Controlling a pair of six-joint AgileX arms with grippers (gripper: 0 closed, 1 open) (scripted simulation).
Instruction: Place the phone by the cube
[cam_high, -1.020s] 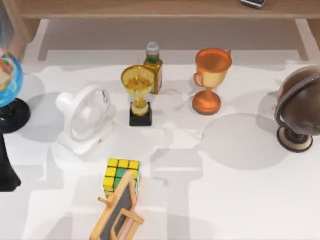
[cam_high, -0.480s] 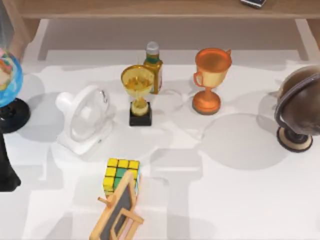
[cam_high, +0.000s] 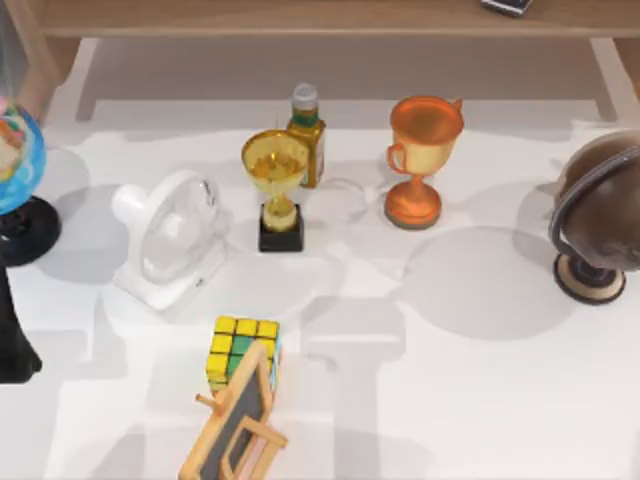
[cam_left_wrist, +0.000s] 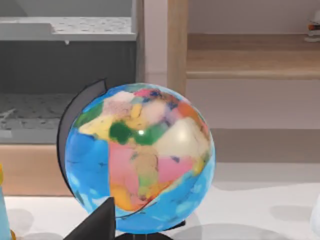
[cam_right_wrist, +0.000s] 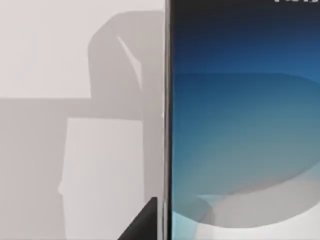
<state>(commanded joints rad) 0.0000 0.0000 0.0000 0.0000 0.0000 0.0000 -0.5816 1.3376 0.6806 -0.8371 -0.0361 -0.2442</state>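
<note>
The phone (cam_right_wrist: 240, 125) appears very close in the right wrist view: a blue-gradient screen with a pale grey curved patch low on it, a dark band along the upper end and a thin silvery edge, seen against the white table (cam_right_wrist: 45, 50). A dark wedge of the right gripper's body lies against that edge; whether the fingers are clamped on the phone, apart or together cannot be told.

The cube (cam_high: 243, 351) sits on the table toward the near left in the top view, its upper face yellow with some green and blue below. A wooden-framed chalkboard easel (cam_high: 236, 425) leans just in front of it, overlapping its near edge.

Farther back stand a white desk fan (cam_high: 170, 238), a yellow trophy on a black base (cam_high: 276, 190), a small bottle with a pale cap (cam_high: 306, 133) just behind the trophy, and an orange trophy cup (cam_high: 421, 155). A brown globe (cam_high: 603, 225) stands at the right edge, a colourful globe (cam_high: 15, 165) at the left edge. A small dark device (cam_high: 507, 6) lies on the wooden shelf at the back.

The left wrist view faces the colourful globe, with a dark part of the left gripper at the frame's edge; its finger state cannot be told.
</note>
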